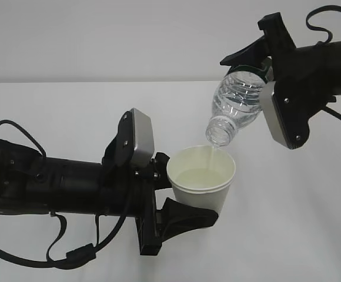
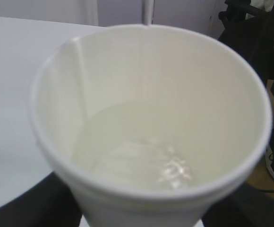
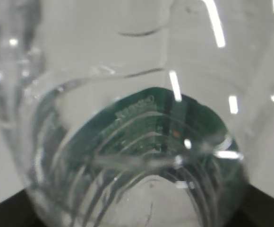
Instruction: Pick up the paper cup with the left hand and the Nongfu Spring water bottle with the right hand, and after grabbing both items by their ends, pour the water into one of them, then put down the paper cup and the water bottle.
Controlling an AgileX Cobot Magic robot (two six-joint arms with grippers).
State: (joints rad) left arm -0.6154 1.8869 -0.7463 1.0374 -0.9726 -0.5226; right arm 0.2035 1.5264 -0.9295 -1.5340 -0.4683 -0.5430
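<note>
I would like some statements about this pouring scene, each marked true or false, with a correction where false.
1. The Nongfu Spring water bottle is tilted with its mouth down above the paper cup. True.
2. The paper cup is empty. False: water already lies in its bottom.
3. The left hand holds the paper cup. True.
4. The bottle has its cap on. False: the mouth is open and a thin stream falls from it.
5. The right hand is holding nothing. False: it grips the bottle.
</note>
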